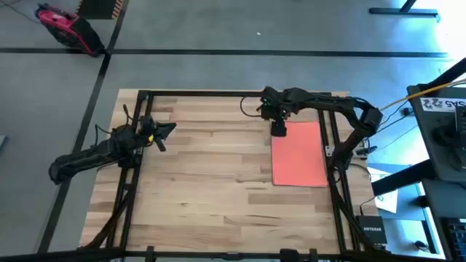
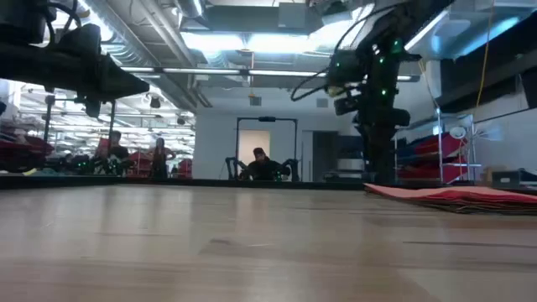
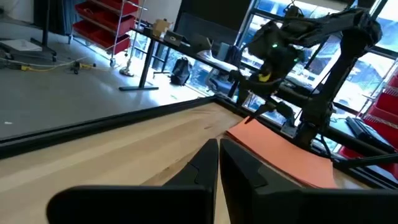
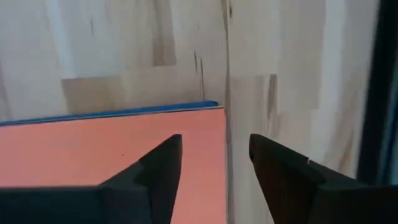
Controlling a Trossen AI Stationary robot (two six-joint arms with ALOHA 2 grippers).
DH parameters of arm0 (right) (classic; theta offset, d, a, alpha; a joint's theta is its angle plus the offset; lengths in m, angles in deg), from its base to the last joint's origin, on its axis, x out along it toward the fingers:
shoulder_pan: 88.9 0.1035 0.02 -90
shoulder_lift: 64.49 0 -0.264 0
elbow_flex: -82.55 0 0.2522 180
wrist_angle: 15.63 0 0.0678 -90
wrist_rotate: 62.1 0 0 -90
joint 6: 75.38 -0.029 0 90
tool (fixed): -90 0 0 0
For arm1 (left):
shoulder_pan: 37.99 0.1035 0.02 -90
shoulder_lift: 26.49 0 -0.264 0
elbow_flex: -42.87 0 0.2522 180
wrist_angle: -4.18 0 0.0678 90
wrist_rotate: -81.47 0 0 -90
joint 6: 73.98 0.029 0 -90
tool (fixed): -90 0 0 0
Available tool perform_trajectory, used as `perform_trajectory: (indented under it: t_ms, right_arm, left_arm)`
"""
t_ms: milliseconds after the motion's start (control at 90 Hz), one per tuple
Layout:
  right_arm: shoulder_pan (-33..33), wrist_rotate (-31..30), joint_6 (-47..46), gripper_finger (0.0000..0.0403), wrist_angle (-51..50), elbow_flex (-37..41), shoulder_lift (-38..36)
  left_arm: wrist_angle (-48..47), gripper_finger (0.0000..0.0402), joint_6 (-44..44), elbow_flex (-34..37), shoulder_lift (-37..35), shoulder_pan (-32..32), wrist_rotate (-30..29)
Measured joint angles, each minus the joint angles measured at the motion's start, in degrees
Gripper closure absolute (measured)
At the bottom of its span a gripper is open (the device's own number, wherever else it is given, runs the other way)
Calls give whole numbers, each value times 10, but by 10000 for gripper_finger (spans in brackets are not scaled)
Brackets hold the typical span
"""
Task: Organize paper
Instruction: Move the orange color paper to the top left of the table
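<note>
The paper lies as one flat stack point(image 1: 298, 154) on the right half of the wooden table, a salmon-orange sheet point(image 4: 93, 149) on top and a blue sheet's edge point(image 4: 124, 112) peeking out beneath it. My right gripper point(image 4: 214, 146) is open and points down at the stack's far left corner point(image 4: 214, 115). One finger is over the orange sheet and the other over bare wood beside it. My left gripper point(image 1: 166, 135) is shut and hangs in the air over the table's left side, far from the stack. My right gripper comes at the stack's far left corner from above with its fingers astride the stack's far edge. I cannot tell whether the fingertips touch the paper or the table.
A black frame point(image 1: 218, 94) runs around the tabletop. Bare wood point(image 1: 211, 167) stretches between the two arms and toward the near edge. In the low view, people sit in the room beyond the table point(image 2: 260, 164).
</note>
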Motion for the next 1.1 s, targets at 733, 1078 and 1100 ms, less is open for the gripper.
perform_trajectory:
  t_ms: [733,1078,1100]
  right_arm:
    - [-15,8,27,221,35,0,80]
    - [-21,44,23,221,14,0,80]
    - [-21,44,20,221,14,-1,80]
  left_arm:
    - [0,402,0,0,0,0,0]
    - [0,402,0,0,0,0,0]
    - [0,402,0,0,0,0,0]
